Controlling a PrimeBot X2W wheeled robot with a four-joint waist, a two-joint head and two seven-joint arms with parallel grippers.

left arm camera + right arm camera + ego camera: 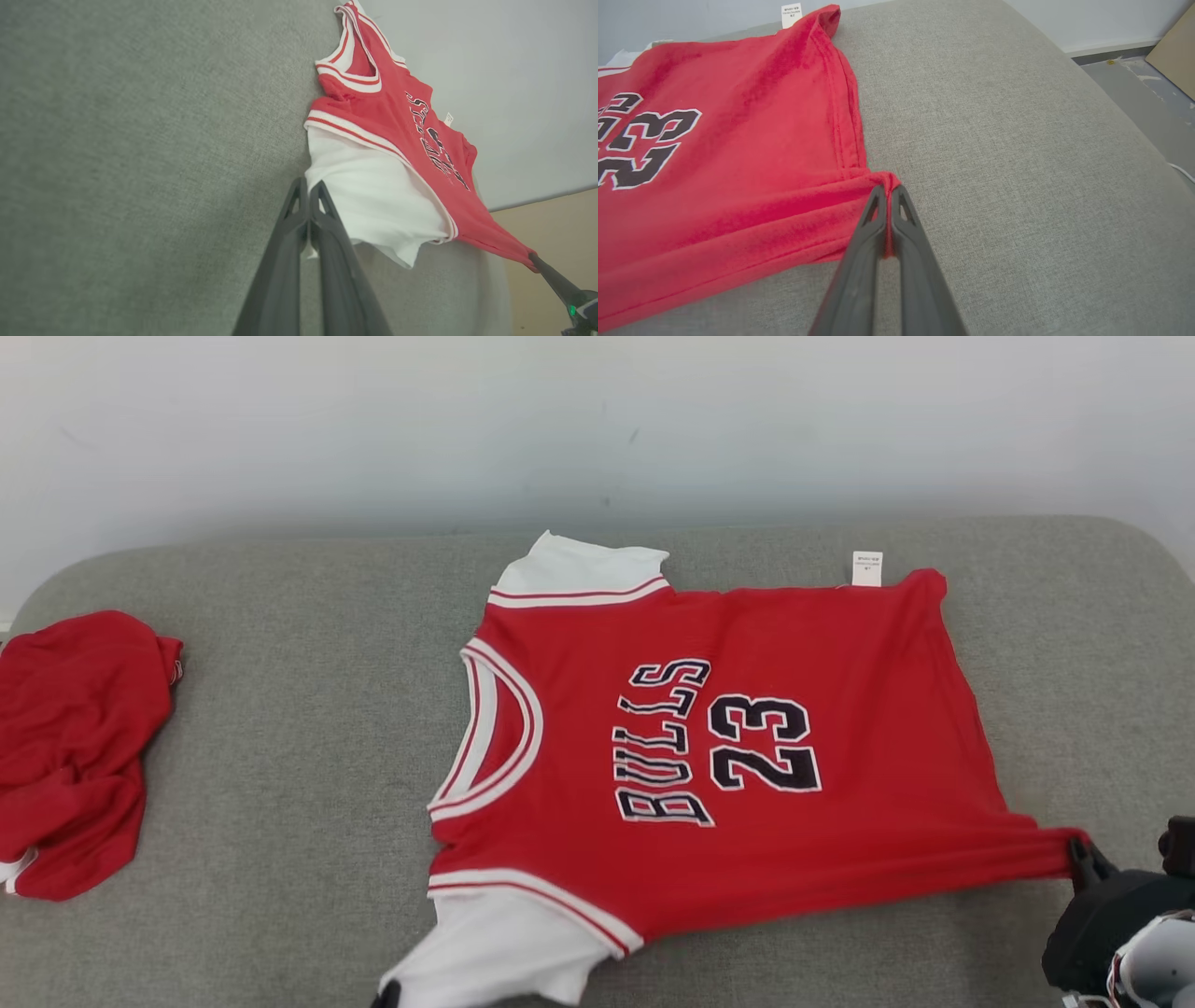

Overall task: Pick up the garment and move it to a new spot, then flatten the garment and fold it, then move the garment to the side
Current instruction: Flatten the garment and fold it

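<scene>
The garment (pixel 794 859) is a red "BULLS 23" jersey with white sleeves. It lies spread face up on the grey cushioned surface (pixel 280 709), neck to the left. My left gripper (pixel 385 995) is at the bottom edge, shut on the corner of the near white sleeve (pixel 373 200). In the left wrist view its fingertips (pixel 303 186) pinch that white cloth. My right gripper (pixel 1078 852) is shut on the near hem corner at the right and pulls the red fabric taut. The right wrist view shows red cloth (pixel 714 163) pinched between its closed fingers (pixel 873 219).
A second red garment (pixel 75 747) lies crumpled at the far left of the cushion. A pale wall (pixel 597 420) runs along the back. Beyond the cushion's rounded right end are grey floor (pixel 1148 98) and a brown board (pixel 1178 56).
</scene>
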